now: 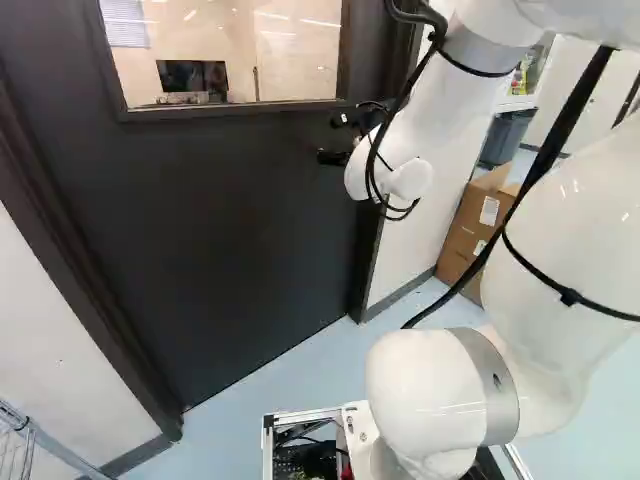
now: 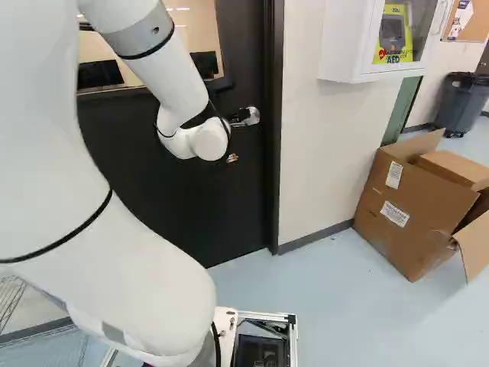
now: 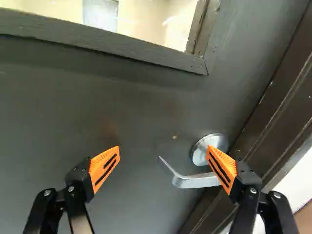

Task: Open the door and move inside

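The gripper (image 1: 336,139) is held up in front of the dark door (image 1: 240,240), which stands shut in its frame. In the wrist view the gripper (image 3: 164,150) is open, its orange-padded fingers wide apart with nothing gripped. A silver lever handle (image 3: 192,181) lies beyond the fingertips; one finger overlaps its round base, and the lever's bent end reaches into the span between the fingers. Whether that finger touches the handle I cannot tell. From the right base view, part of the silver handle (image 2: 250,116) shows beside the wrist.
A window (image 1: 230,55) is set in the door's upper part. The dark door frame (image 2: 273,153) borders a white wall (image 2: 317,145). An open cardboard box (image 2: 412,206) sits on the floor right of the door, below a white wall cabinet (image 2: 348,38). Wire shelving (image 1: 15,440) stands at the left.
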{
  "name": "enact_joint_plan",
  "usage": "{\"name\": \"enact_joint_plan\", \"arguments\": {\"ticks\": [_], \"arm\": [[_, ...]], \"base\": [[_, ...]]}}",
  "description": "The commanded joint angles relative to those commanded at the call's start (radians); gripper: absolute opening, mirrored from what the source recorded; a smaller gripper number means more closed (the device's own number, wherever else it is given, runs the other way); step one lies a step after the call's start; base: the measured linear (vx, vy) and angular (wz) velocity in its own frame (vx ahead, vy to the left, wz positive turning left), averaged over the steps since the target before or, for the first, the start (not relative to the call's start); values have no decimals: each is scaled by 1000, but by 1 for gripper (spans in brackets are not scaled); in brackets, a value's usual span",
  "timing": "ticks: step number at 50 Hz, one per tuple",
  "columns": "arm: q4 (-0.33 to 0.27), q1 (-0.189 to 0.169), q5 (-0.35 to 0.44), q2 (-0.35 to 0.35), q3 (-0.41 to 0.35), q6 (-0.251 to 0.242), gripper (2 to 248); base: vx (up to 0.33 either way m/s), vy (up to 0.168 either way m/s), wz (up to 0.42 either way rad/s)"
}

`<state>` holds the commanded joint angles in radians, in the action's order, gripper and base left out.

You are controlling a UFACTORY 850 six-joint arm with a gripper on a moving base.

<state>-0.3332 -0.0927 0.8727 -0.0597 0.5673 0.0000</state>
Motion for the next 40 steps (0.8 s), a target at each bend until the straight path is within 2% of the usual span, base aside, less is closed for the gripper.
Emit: {"name": "enact_joint_plan", "arguments": {"ticks": [18, 40], "arm": [[0, -3, 0, 75, 32, 0, 247], [0, -3, 0, 131, 37, 0, 247]], "base": [[0, 0, 0], [0, 0, 0]]}}
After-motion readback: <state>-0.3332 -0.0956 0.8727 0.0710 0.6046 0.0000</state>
